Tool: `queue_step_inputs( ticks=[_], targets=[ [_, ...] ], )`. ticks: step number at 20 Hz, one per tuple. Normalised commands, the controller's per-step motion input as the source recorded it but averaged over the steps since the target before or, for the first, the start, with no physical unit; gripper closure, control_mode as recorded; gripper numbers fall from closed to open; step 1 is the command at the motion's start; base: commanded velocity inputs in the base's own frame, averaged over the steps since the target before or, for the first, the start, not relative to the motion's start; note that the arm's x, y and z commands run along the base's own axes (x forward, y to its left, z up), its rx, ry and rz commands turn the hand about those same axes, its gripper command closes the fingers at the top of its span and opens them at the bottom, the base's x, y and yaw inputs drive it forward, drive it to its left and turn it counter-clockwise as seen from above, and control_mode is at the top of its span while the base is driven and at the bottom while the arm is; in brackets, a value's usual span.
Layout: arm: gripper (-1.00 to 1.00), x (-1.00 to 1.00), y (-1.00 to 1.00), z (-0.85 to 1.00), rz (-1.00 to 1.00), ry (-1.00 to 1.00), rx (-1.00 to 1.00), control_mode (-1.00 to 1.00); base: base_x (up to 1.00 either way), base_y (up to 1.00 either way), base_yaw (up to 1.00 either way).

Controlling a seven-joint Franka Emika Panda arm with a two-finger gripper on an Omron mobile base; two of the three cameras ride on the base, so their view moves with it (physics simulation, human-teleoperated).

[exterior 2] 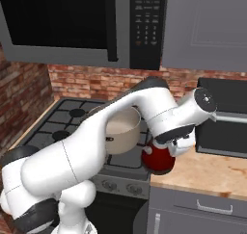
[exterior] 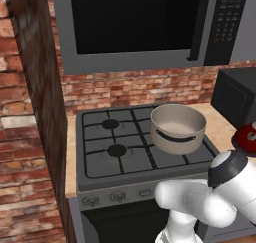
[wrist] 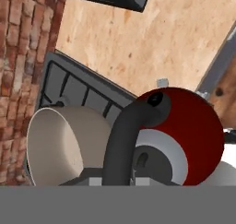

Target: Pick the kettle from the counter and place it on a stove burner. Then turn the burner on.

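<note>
While my gripper (exterior 2: 166,149) is clamped tight on its looped dark handle, the glossy round red kettle (exterior 2: 157,158) sits at centre-right, over the tan woody counter (exterior 2: 207,173) edge. The smooth beige pot (exterior: 178,128) sits on the grated stove (exterior: 100,147), just left of it.

Squat glossy red kettle (exterior 2: 158,161), dark grey lid and looped handle (wrist: 123,140) on top, upright at tan counter's (exterior 2: 212,173) stove-side edge, at 3 o'clock from the beige pot. Black round burner (exterior: 116,150) under grey grate bars, bare, at 9 o'clock from the pot.
</note>
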Motion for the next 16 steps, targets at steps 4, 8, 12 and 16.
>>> queue_step_inputs(
  ticks=[4, 8, 12, 16],
  targets=[
    [1.00, -0.26, 0.31, 0.64, 0.05, -0.22, -0.12, -1.00, 0.00, 0.00, 0.00],
    [1.00, -0.35, 0.25, 0.71, 0.06, -0.23, -0.07, -1.00, 0.00, 0.00, 0.00],
    [1.00, -0.24, 0.42, 0.54, 0.07, -0.16, -0.10, -1.00, 0.00, 0.00, 0.00],
    [1.00, -0.28, 0.44, 0.40, 0.11, -0.07, -0.11, -1.00, 0.00, 0.00, 0.00]
  ],
)
